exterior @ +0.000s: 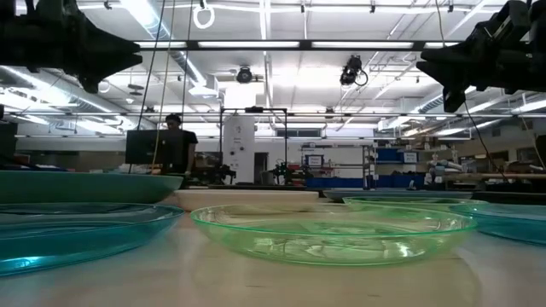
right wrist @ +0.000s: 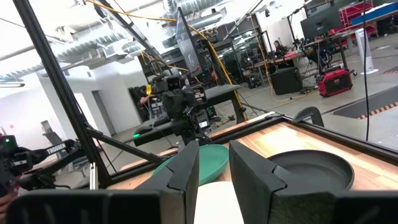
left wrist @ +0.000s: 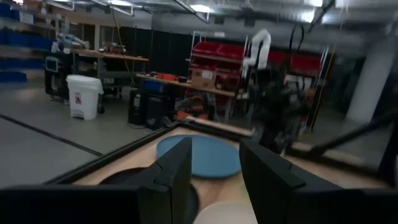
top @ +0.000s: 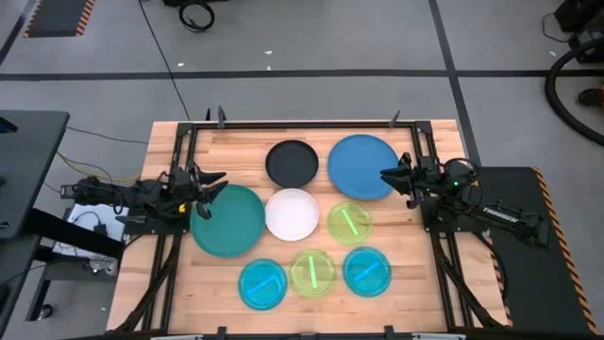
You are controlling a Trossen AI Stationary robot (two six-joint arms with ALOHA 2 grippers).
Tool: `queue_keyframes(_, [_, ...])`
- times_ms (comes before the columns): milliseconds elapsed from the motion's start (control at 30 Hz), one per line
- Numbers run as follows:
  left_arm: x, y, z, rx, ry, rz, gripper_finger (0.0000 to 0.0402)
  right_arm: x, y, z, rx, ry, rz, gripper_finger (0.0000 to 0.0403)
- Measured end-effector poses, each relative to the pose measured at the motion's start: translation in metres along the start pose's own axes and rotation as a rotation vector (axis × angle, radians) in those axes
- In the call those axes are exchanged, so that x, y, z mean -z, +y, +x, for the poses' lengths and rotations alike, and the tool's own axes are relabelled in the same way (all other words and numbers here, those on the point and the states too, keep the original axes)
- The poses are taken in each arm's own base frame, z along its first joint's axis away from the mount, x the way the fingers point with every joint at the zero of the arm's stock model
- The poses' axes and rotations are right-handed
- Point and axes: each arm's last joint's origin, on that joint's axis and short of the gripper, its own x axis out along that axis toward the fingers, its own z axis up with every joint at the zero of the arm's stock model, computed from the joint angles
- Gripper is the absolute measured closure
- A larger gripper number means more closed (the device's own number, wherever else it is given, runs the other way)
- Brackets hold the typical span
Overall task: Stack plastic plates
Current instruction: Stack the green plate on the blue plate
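Several plastic plates lie flat and apart on the wooden table (top: 189, 283): black (top: 292, 162) and large blue (top: 363, 167) at the far side, large teal (top: 228, 219) and white (top: 292, 213) in the middle. Nearer lie two lime green ones (top: 348, 222) (top: 312, 272) and two cyan ones (top: 262, 283) (top: 366, 271). My left gripper (top: 215, 179) hovers open at the table's left edge, above the teal plate's far rim. My right gripper (top: 389, 176) hovers open at the right edge, over the blue plate's rim. Nothing is between either pair of fingers (left wrist: 177, 174) (right wrist: 186, 168).
A dark metal frame (top: 302, 123) runs around the table's edges, with slanted struts down both sides. In the low view a lime green plate (exterior: 333, 230) lies closest, a cyan one (exterior: 77, 234) to its left. A person (exterior: 175, 141) stands far off in the room behind.
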Motion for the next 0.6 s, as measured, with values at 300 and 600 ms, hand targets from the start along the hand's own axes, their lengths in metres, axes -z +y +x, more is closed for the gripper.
queue_keyframes(300, [-0.013,-0.001,-0.001,0.022,-0.117,-0.169,0.026,-0.007,0.0,0.0,0.068,-0.104,-0.019,0.0305])
queue_keyframes(600, [0.001,-0.011,0.009,0.158,0.034,-0.227,0.026,-0.018,0.005,-0.002,0.009,-0.218,0.148,0.0305])
